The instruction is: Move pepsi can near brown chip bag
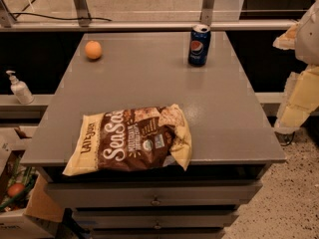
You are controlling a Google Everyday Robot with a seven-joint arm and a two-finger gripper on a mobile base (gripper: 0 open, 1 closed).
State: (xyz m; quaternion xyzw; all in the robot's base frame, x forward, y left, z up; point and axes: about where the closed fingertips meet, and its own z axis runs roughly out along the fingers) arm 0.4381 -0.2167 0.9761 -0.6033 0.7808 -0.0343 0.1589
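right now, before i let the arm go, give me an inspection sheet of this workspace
surface: grey table top with drawers under it
job's things: pepsi can upright at the far right; brown chip bag lying flat at the near edge, slightly over it; the two are well apart
clutter: orange at the far left corner
grippers: gripper at the right edge of the view, off the table, not touching the can
cables: black cable on the floor beyond the table
surroundings: pump bottle on a ledge at left; cardboard box on the floor, lower left
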